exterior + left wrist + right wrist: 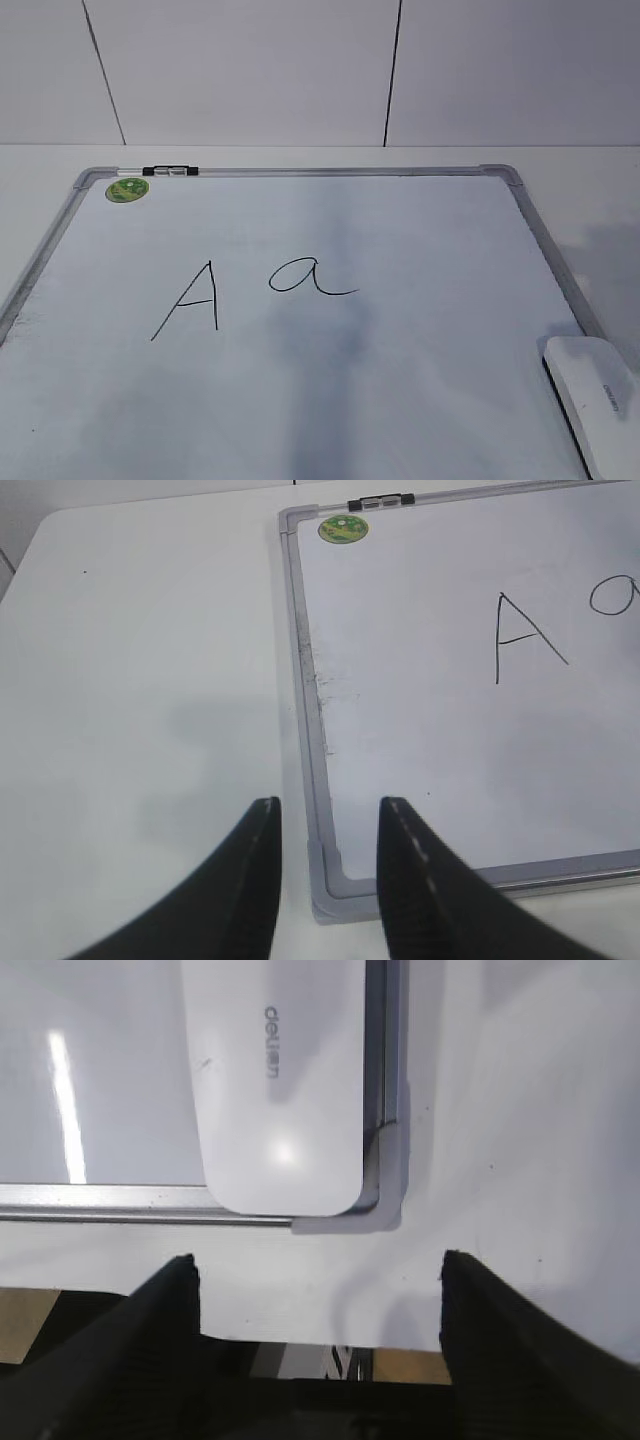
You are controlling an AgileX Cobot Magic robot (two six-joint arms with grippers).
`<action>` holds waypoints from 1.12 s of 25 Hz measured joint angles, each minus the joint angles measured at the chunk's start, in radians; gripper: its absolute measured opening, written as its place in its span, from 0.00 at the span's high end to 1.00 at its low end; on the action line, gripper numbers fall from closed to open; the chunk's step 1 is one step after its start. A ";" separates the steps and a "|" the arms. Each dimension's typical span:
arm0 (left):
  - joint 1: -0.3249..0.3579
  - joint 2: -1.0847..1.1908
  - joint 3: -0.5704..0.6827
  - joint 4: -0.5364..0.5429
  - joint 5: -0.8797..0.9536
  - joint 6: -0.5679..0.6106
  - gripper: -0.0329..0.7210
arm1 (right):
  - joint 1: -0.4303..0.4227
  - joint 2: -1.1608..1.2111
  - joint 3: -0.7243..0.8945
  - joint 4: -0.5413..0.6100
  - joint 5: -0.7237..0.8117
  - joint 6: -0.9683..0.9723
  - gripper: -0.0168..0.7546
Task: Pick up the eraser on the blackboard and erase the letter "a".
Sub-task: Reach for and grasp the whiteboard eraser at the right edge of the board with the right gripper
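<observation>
Two letters are sitting on the big white dry-erase blackboard with the silver-grey metal frame [545, 245], lying flat on the white table [150, 680]. Going left to right: the left end effector [328, 865] is hovering over the board's near-left corner, partly open and empty. Then the angular capital "A" [190, 300], then the thin black cursive letter "a" [310, 277], untouched. Far right, the white glossy rounded plastic eraser [275, 1080] is resting at the board's near-right corner, against the frame. The right end effector [318, 1275] is hanging just short of it, wide open, gripping nothing. I'd say we're approaching the pickup; next it needs to come down around the eraser's sides.
</observation>
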 joint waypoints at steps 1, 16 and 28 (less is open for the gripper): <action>0.000 0.000 0.000 0.000 0.000 0.000 0.63 | 0.005 0.005 0.000 0.000 -0.012 0.000 0.21; 0.000 0.000 0.000 0.000 0.000 0.000 0.63 | 0.078 0.169 -0.026 -0.002 -0.156 0.006 0.21; 0.000 0.000 0.000 0.000 0.000 0.000 0.63 | 0.080 0.193 -0.026 -0.043 -0.181 0.008 0.21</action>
